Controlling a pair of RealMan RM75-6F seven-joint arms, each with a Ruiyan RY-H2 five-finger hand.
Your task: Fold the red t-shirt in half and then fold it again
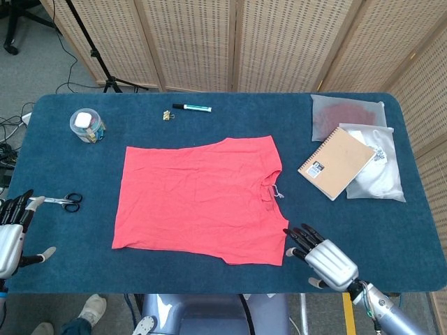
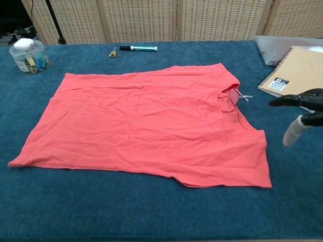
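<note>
I see the table (image 1: 209, 286) covered in dark blue cloth. The red t-shirt (image 1: 199, 199) lies flat at its middle. Far edge — a marker (image 1: 192, 107) beside a binder clip (image 1: 167, 115). Left: a clear jar (image 1: 87, 125), scissors (image 1: 61, 202). Right: a spiral notebook (image 1: 335, 162) overlapping two plastic bags (image 1: 347, 115).

A lab: blue-clothed table (image 1: 63, 237), folding screens (image 1: 279, 42), tripod (image 1: 94, 49), floor cables (image 1: 10, 129).
</note>
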